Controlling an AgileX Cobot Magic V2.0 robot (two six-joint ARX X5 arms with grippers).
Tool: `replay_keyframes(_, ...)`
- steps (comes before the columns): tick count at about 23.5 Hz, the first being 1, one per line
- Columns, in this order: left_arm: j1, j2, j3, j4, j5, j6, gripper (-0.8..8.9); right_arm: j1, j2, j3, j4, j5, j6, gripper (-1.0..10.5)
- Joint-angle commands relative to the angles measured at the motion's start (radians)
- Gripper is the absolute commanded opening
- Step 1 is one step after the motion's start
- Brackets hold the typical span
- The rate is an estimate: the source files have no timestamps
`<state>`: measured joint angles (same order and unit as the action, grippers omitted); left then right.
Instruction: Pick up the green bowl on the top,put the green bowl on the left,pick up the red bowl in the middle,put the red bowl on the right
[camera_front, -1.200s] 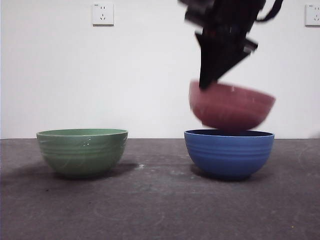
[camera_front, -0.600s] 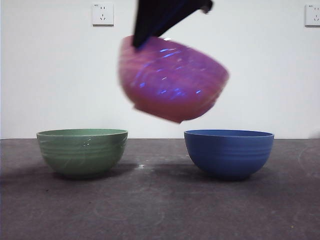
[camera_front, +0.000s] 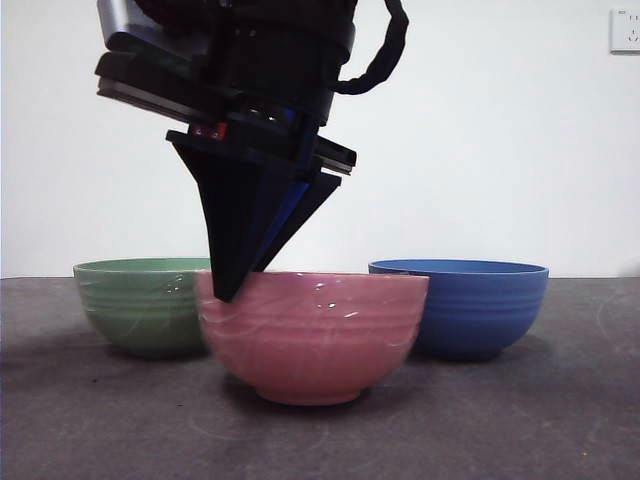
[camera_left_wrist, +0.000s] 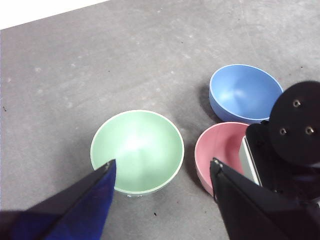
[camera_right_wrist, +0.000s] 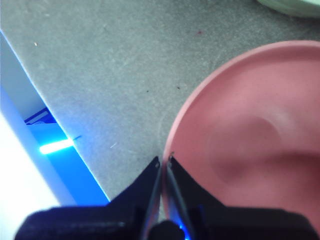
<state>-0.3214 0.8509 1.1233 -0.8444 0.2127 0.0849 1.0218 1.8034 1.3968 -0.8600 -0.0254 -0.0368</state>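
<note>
The red bowl (camera_front: 320, 335) stands upright on the table, in front of and between the green bowl (camera_front: 140, 310) and a blue bowl (camera_front: 480, 310). My right gripper (camera_front: 228, 290) comes down from above and is shut on the red bowl's left rim. The right wrist view shows its jaws (camera_right_wrist: 164, 161) pinching the red bowl's (camera_right_wrist: 250, 140) thin rim. My left gripper (camera_left_wrist: 162, 162) is open and empty, high above the green bowl (camera_left_wrist: 137, 150), with the red bowl (camera_left_wrist: 220, 150) beside it.
The blue bowl (camera_left_wrist: 245, 92) stands just behind the red one, close to it. The right arm's body (camera_left_wrist: 295, 135) hangs over the red bowl. The table's edge (camera_right_wrist: 50, 130) runs near the right gripper. A wall socket (camera_front: 625, 30) is on the back wall.
The right gripper has carried the red bowl from above the blue bowl leftward and toward the camera, then down onto the table between the green and blue bowls.
</note>
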Motion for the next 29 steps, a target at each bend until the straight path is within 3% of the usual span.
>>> replay_keyframes(1,0.003,-0.001,-0.004,0.013,-0.002,-0.003,3.14,0.004,0.01,0.001,0.024,-0.004,0.002,0.3)
replay_keyframes(3,0.003,-0.001,-0.004,0.016,-0.002,-0.003,3.14,0.006,0.008,0.001,0.029,-0.002,0.013,2.3)
replay_keyframes(6,0.003,-0.001,-0.004,0.025,-0.002,-0.003,3.14,0.002,-0.021,0.001,0.042,0.0,0.01,2.6)
replay_keyframes(10,0.003,-0.001,-0.004,0.06,-0.002,-0.003,3.14,-0.046,-0.148,0.001,0.114,0.015,-0.031,2.5)
replay_keyframes(12,0.003,-0.001,-0.004,0.088,-0.002,-0.003,3.14,-0.111,-0.24,0.001,0.166,0.061,-0.041,2.5)
replay_keyframes(14,0.003,-0.001,-0.004,0.117,-0.009,-0.003,2.98,-0.193,-0.336,0.001,0.202,0.066,-0.048,1.4)
replay_keyframes(15,0.003,-0.001,-0.004,0.127,-0.032,-0.001,2.21,-0.24,-0.385,0.001,0.209,0.066,-0.05,0.7)
replay_keyframes(17,0.003,-0.001,-0.004,0.126,-0.064,0.052,-0.27,-0.326,-0.472,0.001,0.208,0.066,-0.052,-0.1)
replay_keyframes(21,0.013,-0.011,-0.015,0.085,-0.152,0.066,-0.07,-0.48,-0.649,-0.076,0.242,0.066,-0.062,-0.1)
replay_keyframes(24,0.04,-0.102,-0.159,0.117,-0.157,0.057,-0.07,-0.546,-0.847,-0.299,0.37,0.084,-0.041,-0.1)
replay_keyframes(29,0.056,-0.249,-0.368,0.213,-0.156,-0.007,-0.07,-0.564,-1.085,-0.56,0.523,0.106,0.01,-0.1)
